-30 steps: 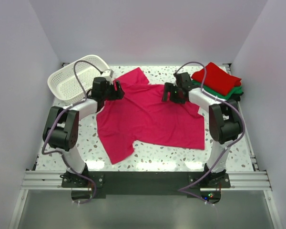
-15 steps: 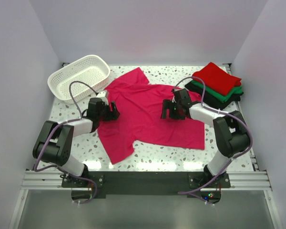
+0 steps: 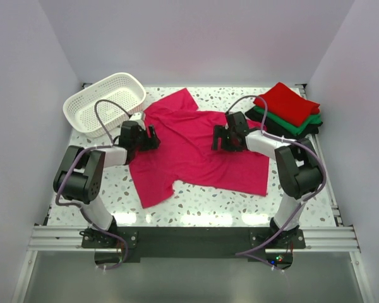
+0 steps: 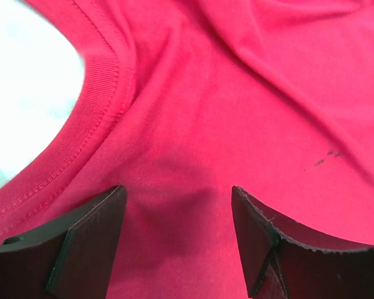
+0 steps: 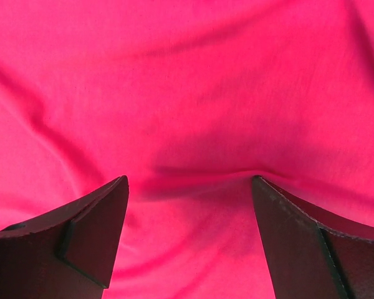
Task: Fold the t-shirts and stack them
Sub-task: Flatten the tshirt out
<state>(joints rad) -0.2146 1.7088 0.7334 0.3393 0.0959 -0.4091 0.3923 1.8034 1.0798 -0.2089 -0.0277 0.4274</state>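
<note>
Magenta t-shirt (image 3: 196, 158): spread unfolded mid-table, hem drawn slightly toward far edge since half a second ago. Left gripper (image 3: 151, 137), right gripper (image 3: 218, 139): jaws wide, low over cloth. Likely smoothing; folding not begun.

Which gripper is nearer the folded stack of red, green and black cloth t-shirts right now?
Right. The right gripper rests on the magenta-pink t-shirt, just left of the folded stack; the left gripper is at the shirt's opposite side.

Unfolded magenta t-shirt (image 3: 196, 158); folded stack (image 3: 289, 107) at right.
</note>
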